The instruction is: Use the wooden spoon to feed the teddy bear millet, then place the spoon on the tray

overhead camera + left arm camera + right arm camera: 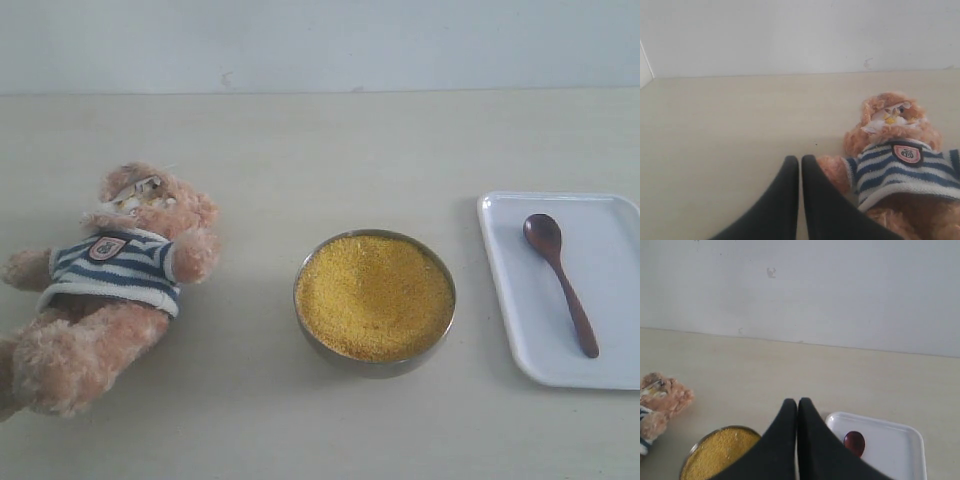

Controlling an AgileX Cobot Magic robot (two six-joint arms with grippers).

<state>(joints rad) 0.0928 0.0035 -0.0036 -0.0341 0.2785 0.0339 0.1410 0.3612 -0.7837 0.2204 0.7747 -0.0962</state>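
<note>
In the exterior view the bear (110,290) has one foot cut off by the left edge. Its face is a pale blur, and the print on its badge (106,247) is too small to read. The tray (610,300) loses its right rim to the right edge. In the right wrist view the right gripper (798,402) hides the spoon (854,443) handle and part of the millet (722,452), which runs off the bottom edge. In the left wrist view the bear's legs are partly out of frame.

Soft even light, faint shadows, washed-out colour, slightly blurry throughout
</note>
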